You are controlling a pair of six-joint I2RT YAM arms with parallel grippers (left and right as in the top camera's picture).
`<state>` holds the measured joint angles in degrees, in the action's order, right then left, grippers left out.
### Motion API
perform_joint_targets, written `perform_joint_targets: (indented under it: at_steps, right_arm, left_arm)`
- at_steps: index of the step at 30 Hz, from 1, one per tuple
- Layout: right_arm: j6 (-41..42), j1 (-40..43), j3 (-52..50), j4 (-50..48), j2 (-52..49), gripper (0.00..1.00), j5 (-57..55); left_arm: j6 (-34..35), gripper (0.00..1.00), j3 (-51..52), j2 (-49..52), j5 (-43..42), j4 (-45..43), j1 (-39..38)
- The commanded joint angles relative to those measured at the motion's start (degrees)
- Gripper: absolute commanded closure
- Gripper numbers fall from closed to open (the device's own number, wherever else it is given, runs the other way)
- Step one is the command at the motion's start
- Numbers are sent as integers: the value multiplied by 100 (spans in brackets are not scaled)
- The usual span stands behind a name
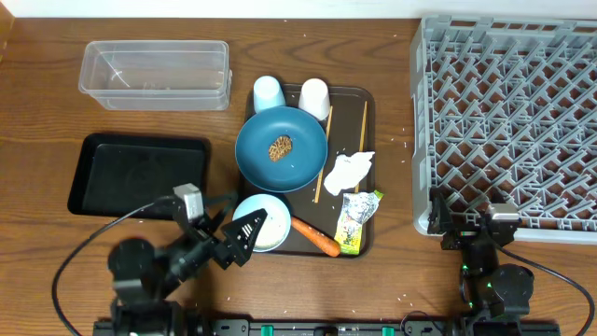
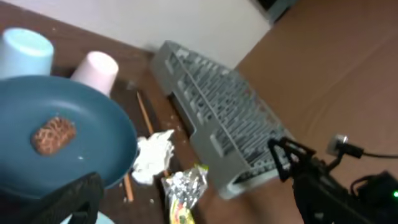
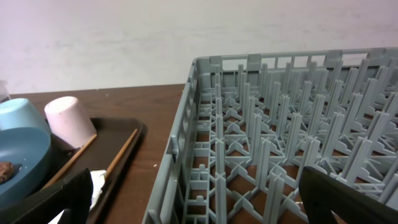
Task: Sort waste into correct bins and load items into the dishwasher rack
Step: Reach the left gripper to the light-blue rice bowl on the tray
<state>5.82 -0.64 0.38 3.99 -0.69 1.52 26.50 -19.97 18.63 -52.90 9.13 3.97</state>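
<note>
Judging by how things are lying, nothing is sorted yet. The clear tub (image 1: 154, 73), the black tray (image 1: 140, 175) and the grey dishwasher rack (image 1: 508, 121) are holding nothing that I can see. The dark-blue plate (image 1: 297, 166) with the brown food lump (image 1: 280, 147), the light-blue cup (image 1: 269, 91), white cup (image 1: 314, 96), white bowl (image 1: 270, 235), carrot (image 1: 315, 238), tissue (image 1: 350, 171), wrapper (image 1: 356, 219) and chopsticks (image 1: 324, 154) are all sitting on the brown serving tray (image 1: 369, 98). The left gripper (image 1: 248, 228) is hovering over the bowl with its fingers spread. The right gripper (image 1: 468, 222), also spread and holding nothing, is waiting at the rack's front edge.

A brown food lump (image 1: 281, 148) sits on the dark-blue plate (image 1: 300, 138) — grey rack (image 1: 508, 112) well apart
</note>
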Motion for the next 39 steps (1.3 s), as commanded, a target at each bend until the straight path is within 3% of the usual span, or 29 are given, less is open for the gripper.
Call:
perform_joint_targets:
  at_steps: [1, 7, 11, 17, 21, 32, 39]
  right_arm:
    - [-59, 96, -7, 24, 9, 1, 4]
    - [-57, 96, -7, 24, 9, 1, 4]
    - [-57, 96, -7, 24, 9, 1, 4]
    - [-57, 96, -7, 24, 9, 1, 4]
    - [-57, 96, -7, 24, 9, 1, 4]
    - [-57, 96, -7, 24, 9, 1, 4]
    - [-57, 96, -7, 24, 9, 1, 2]
  left_arm:
    - [-1215, 2, -942, 693, 748, 1108, 13]
    - [-1469, 2, -2256, 1904, 2026, 2863, 0]
    - [-1421, 2, -2367, 2326, 1987, 2839, -2]
    - [-1355, 2, -2371, 2597, 1235, 2750, -162]
    - [-1303, 2, -2494, 2730, 1757, 3226, -807]
    - [-671, 2, -3287, 4374, 4813, 3869, -3473]
    - [-669, 2, -3390, 5423, 4951, 3418, -3965]
